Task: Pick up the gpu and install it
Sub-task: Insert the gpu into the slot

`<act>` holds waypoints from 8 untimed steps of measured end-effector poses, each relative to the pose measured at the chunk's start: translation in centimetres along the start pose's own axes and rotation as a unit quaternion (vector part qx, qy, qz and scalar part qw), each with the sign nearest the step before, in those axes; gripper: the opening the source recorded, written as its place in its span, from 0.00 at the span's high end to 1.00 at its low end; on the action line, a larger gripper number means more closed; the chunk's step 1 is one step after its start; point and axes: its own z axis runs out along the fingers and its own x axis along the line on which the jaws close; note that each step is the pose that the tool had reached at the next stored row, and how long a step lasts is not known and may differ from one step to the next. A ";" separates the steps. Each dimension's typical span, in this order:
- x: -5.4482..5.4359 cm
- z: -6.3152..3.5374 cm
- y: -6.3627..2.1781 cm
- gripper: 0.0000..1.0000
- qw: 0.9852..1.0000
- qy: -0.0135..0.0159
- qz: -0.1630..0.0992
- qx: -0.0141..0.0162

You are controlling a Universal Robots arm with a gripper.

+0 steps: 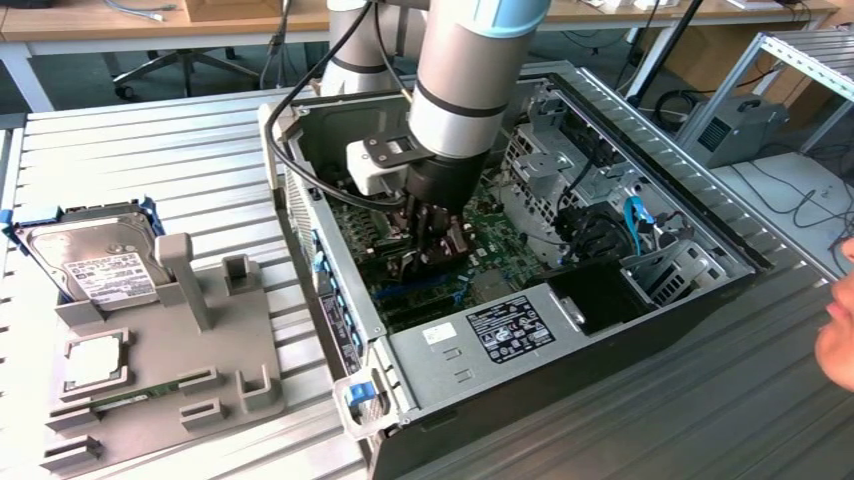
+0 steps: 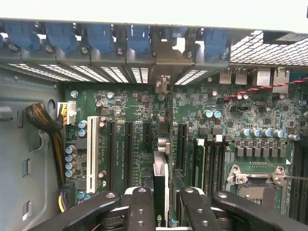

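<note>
My gripper (image 1: pixel 434 250) reaches down into the open computer case (image 1: pixel 334 300), over the green motherboard (image 2: pixel 231 120). It is shut on the gpu (image 2: pixel 161 185), a thin black card that the wrist view shows edge-on between the two black fingers (image 2: pixel 139 207). The card stands upright in line with the black expansion slots (image 2: pixel 129 144). Its silver bracket (image 2: pixel 163 60) reaches the case's rear slot openings beneath the blue clips (image 2: pixel 98 36). In the exterior view the gpu (image 1: pixel 400 262) is a dark shape low between the fingers.
A grey fixture (image 1: pixel 160 370) at the exterior view's left holds a silver hard drive (image 1: pixel 87 260), a silver square part (image 1: pixel 94 362) and a green memory stick (image 1: pixel 134 395). The power supply (image 1: pixel 507 330) and drive cage (image 1: pixel 667 270) crowd the case. A person's hand (image 1: pixel 841 330) is at the right edge.
</note>
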 end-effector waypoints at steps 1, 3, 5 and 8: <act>0.0 0.04 0.01 0.74 1.000 -0.002 0.000 0.000; 0.0 0.15 0.03 0.74 1.000 -0.005 0.000 0.000; 0.0 0.28 0.06 0.74 1.000 -0.007 0.000 0.000; 0.1 0.38 0.10 0.74 1.000 -0.008 0.000 0.000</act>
